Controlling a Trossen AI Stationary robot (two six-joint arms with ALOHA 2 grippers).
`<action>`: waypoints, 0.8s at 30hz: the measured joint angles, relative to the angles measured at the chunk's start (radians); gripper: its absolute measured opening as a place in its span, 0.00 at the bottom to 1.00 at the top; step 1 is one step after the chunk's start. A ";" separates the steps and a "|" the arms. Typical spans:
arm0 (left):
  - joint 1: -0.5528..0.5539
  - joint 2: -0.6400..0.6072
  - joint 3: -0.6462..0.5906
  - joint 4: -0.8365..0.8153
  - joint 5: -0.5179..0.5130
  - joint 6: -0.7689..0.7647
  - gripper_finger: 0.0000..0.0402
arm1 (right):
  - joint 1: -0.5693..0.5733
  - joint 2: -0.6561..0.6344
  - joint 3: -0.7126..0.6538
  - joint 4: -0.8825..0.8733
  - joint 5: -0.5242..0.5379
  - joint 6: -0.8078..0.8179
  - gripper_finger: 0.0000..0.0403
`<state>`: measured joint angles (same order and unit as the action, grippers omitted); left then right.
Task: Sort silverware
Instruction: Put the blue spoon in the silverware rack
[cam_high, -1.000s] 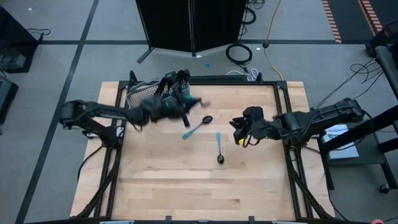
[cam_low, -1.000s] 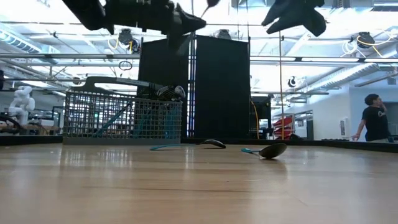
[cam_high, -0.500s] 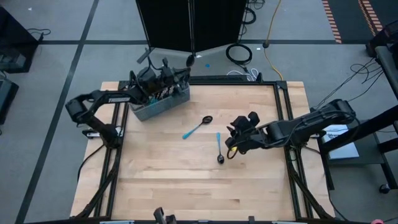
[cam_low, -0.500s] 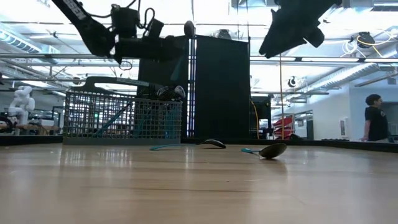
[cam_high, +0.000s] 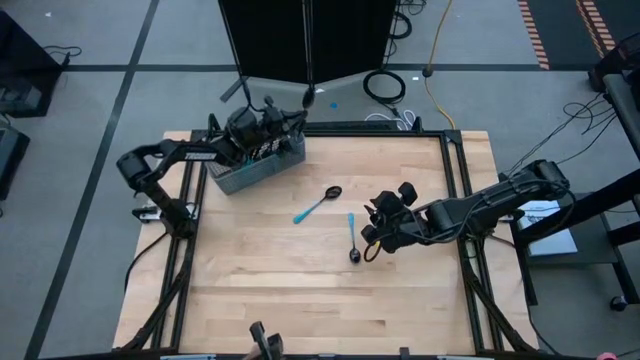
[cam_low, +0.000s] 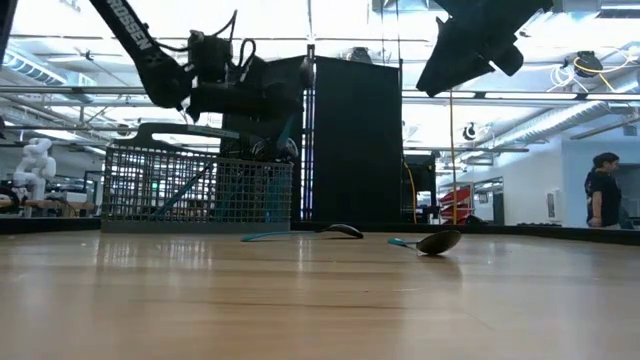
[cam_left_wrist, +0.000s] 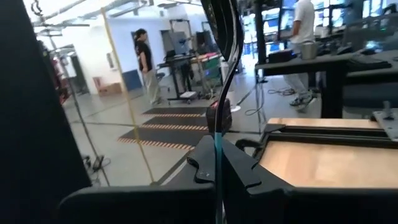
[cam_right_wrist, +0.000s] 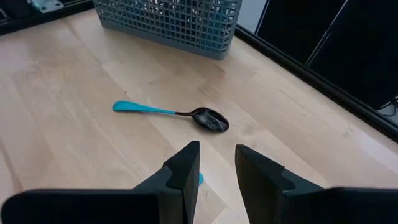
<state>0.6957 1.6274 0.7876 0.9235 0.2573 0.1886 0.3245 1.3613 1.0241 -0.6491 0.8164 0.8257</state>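
My left gripper (cam_high: 287, 120) hangs over the grey wire-mesh basket (cam_high: 255, 167), shut on one piece of silverware (cam_low: 306, 74), a spoon going by its oval head. The basket stands in the far left corner with several more pieces in it, their dark heads (cam_low: 274, 148) up. Two spoons lie flat on the wood: one (cam_high: 318, 204) mid-table and one (cam_high: 352, 238) just right of it. My right gripper (cam_high: 371, 233) is open and hovers high beside that second spoon, whose blue handle tip (cam_right_wrist: 199, 179) peeks out between its fingers. My left gripper pinches the piece between its two fingers by the light-blue handle (cam_left_wrist: 217, 163). The fingers reach in roughly level from the table's left. The dark metal end (cam_left_wrist: 227, 68) sticks up past them. The piece is lifted clear above the basket, standing nearly upright.
A black frame rail (cam_high: 380, 128) runs along the table's edges. A tall black cabinet (cam_low: 355, 140) stands behind the far edge. People (cam_low: 606, 190) are in the room beyond. Bare wood (cam_high: 300, 300) fills the near half of the table.
My left gripper has swung from over mid-table toward the far left corner, carrying the piece over the basket, then sunk a little. My right gripper has sunk a little. Both spoons on the table stayed put.
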 joint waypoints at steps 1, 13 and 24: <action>0.007 0.007 0.000 0.007 0.000 0.000 0.00 | 0.001 0.000 0.000 0.000 0.000 0.000 0.24; 0.040 0.036 0.000 0.012 0.037 -0.158 0.00 | 0.005 0.000 0.000 0.001 -0.004 0.000 0.24; 0.042 0.035 -0.006 -0.001 0.037 -0.159 0.00 | 0.005 0.000 0.000 0.002 -0.005 0.000 0.24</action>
<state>0.7374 1.6627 0.7815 0.9224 0.2944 0.0296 0.3290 1.3613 1.0241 -0.6476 0.8112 0.8257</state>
